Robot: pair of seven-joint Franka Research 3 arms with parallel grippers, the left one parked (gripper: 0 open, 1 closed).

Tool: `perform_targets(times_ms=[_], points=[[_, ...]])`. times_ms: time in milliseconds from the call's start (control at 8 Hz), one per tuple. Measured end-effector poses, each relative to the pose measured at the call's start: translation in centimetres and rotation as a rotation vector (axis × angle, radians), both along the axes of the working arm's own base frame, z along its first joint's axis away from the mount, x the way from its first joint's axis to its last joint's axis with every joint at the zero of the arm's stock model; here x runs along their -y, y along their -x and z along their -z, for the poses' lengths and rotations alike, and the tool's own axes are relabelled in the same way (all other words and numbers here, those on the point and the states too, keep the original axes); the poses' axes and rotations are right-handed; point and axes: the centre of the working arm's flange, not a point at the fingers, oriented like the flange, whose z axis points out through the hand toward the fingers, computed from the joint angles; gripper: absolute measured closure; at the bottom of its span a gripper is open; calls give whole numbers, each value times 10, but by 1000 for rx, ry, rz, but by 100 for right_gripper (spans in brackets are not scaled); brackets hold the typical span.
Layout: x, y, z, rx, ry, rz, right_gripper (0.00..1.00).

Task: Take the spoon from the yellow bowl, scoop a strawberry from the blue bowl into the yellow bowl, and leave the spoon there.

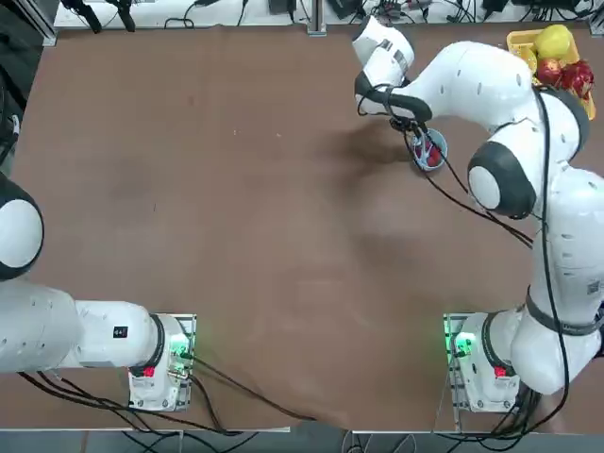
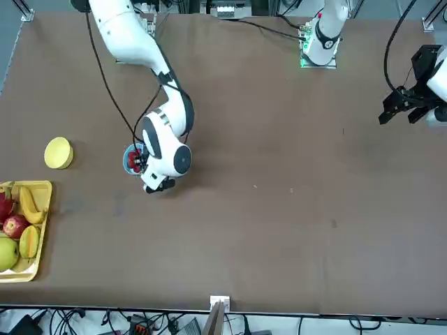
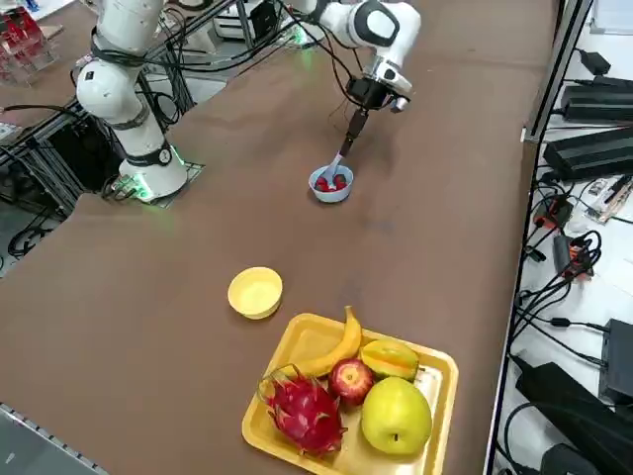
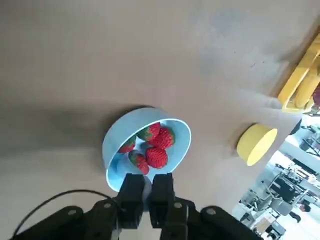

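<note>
My right gripper (image 4: 146, 192) hangs just over the near rim of the blue bowl (image 4: 145, 145), shut on the handle of the pale spoon (image 3: 341, 153). The spoon slants down from the fingers into the blue bowl (image 3: 330, 184), its tip among several red strawberries (image 4: 156, 146). The small round yellow bowl (image 3: 255, 292) stands apart with nothing in it, between the blue bowl and the fruit tray. From the front, the yellow bowl (image 2: 59, 153) lies left of the blue bowl (image 2: 130, 159), which the wrist half hides. In the top view, the arm covers part of the blue bowl (image 1: 434, 151).
A rectangular yellow fruit tray (image 3: 307, 336) holds a banana, an apple, a dragon fruit and other fruit near the table's corner beyond the yellow bowl. Cables run along the table's edges. The brown table (image 1: 236, 217) stretches wide to the left.
</note>
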Motion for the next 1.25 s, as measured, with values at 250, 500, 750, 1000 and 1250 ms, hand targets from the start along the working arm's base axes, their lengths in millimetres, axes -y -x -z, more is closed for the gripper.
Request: perform_targets(times_ms=[250,500,750,1000,1250], points=[[-11,4,4,28,42,-28,89],[-20,8,3,54,76,-60,89],[-27,12,5,83,104,-61,89],[-37,21,15,99,131,-55,89],[-47,30,23,110,164,-64,89]])
